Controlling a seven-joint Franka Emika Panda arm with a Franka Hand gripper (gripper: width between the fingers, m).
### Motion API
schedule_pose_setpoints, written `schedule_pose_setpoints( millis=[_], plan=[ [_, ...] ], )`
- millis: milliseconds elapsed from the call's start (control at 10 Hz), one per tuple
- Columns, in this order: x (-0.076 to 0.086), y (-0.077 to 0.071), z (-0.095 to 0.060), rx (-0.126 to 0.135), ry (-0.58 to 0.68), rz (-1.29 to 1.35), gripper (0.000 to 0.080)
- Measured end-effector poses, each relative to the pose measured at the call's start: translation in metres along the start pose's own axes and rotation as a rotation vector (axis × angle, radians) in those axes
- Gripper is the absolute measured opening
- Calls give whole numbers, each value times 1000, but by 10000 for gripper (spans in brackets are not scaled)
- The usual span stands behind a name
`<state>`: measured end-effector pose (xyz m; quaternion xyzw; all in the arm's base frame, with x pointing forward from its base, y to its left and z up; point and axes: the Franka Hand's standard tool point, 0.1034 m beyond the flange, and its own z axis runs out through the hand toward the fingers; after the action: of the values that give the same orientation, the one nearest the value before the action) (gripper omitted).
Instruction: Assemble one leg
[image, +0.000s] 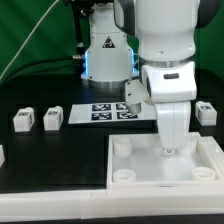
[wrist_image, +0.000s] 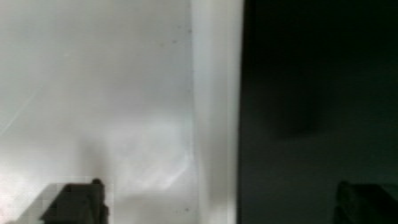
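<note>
The large white tray-like piece (image: 120, 175) with corner sockets lies at the front of the black table. My gripper (image: 170, 143) hangs straight down over its far rim, right of the middle. In the wrist view the gripper (wrist_image: 222, 188) is open, its two dark fingertips (wrist_image: 75, 204) far apart with the tray piece's far rim between them. Below them lie the white piece (wrist_image: 107, 100) on one side and black table on the other. Two legs (image: 22, 121) (image: 53, 118) stand at the exterior view's left and one leg (image: 207, 112) at its right. My camera mount (image: 133, 94) shows beside my wrist.
The marker board (image: 105, 110) lies behind the tray piece, near the robot base (image: 107, 55). A white part (image: 2, 155) shows at the exterior view's left edge. The table is black cloth.
</note>
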<state>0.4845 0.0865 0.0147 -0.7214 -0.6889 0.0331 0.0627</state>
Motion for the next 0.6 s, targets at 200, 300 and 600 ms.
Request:
schedule_pose_setpoints(
  millis=[200, 300, 600],
  plan=[
    [0, 0, -1, -2, -1, 2, 649],
    [0, -2, -7, -8, -3, 15, 649],
    [3, -16, -42, -37, -22, 43, 649]
  ],
)
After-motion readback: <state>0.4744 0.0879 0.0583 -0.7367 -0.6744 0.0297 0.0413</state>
